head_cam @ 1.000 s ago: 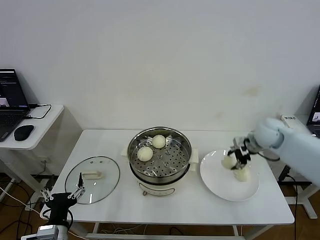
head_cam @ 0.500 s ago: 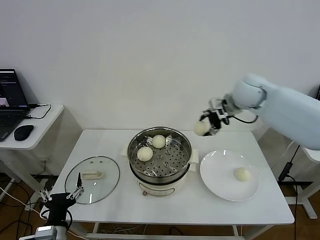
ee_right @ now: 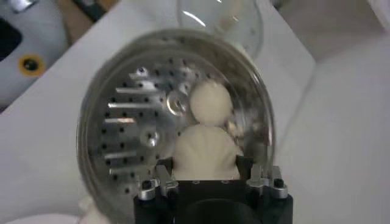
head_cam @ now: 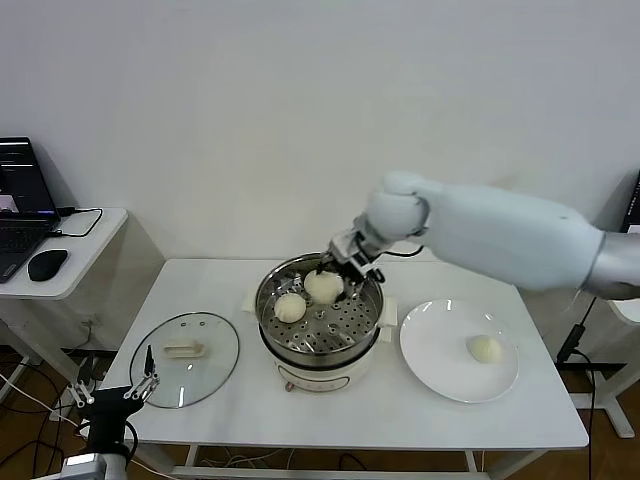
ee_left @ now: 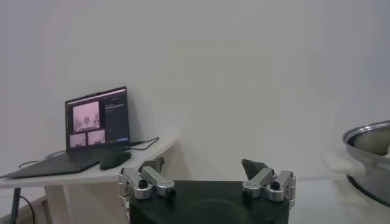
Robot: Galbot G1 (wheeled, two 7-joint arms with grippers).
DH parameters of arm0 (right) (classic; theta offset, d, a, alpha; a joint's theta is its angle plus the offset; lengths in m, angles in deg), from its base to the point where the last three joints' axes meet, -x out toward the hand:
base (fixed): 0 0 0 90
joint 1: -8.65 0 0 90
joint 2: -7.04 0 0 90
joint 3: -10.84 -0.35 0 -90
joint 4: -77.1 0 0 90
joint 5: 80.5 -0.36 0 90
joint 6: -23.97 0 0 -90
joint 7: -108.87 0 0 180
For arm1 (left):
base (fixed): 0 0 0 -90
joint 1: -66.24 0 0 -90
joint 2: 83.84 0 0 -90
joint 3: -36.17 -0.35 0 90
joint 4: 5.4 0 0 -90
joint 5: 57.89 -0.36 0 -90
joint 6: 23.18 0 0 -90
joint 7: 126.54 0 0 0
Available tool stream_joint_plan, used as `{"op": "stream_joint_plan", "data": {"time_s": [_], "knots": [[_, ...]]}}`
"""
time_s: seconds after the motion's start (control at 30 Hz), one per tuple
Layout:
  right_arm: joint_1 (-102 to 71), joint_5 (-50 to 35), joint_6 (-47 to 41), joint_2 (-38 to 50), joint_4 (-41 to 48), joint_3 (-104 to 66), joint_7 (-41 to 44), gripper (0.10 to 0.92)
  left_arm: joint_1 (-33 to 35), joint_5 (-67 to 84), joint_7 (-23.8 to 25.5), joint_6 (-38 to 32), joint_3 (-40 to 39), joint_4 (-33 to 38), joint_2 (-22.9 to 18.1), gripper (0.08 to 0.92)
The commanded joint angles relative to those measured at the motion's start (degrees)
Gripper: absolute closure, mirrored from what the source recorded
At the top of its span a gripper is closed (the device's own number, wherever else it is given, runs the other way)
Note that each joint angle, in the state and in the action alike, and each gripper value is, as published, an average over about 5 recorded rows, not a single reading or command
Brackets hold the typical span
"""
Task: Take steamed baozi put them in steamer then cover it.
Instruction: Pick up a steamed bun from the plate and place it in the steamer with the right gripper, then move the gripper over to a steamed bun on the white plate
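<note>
My right gripper (head_cam: 338,272) is shut on a pale steamed baozi (ee_right: 205,152) and holds it over the far part of the steamer (head_cam: 268,322), a shiny perforated basket on a cream pot base. One baozi (head_cam: 290,307) lies in the basket's left part; the right wrist view shows a baozi (ee_right: 210,105) resting just beyond the held one. Another baozi (head_cam: 485,348) sits on the white plate (head_cam: 440,375) at the right. The glass cover (head_cam: 210,365) lies flat on the table to the steamer's left. My left gripper (head_cam: 112,392) is open near the table's front left corner.
A side desk (head_cam: 75,270) at the far left carries a laptop (head_cam: 18,205) and a mouse (head_cam: 46,264). In the left wrist view the open left gripper (ee_left: 204,171) faces the wall, with the steamer's rim (ee_left: 368,137) showing at one edge.
My right gripper lifted a baozi off the plate and carried it left, up and over to the steamer. The left gripper barely moved.
</note>
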Motion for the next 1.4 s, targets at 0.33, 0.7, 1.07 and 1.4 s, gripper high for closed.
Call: {"op": "stream_joint_plan", "data": {"time_s": [0.33,0.7,1.07,1.4], "knots": [[-0.8,10.9,16.3,-6.7,1.3,5.7,2.1,0.372,0.0,0.0,-0.1,-0.3,0.1,-0.4,-1.1,0.177],[-2.3,11.0,16.5,-5.5,0.4,5.7,1.4,0.365,-0.2,-0.2,-0.1,-0.5,-0.2,-0.8,-1.5,0.177],[1.5,6.1,13.5,-1.4,-0.3,2.7,2.7,0.206,-0.4,-0.1,-0.1,-0.5,0.0,-0.5,-0.8,0.177],[4.5,4.3,-5.7,15.4,-2.5,-5.3,5.9,0.203,-0.6,0.1,0.3,-0.4,-0.1,0.1,1.0,0.177]]}}
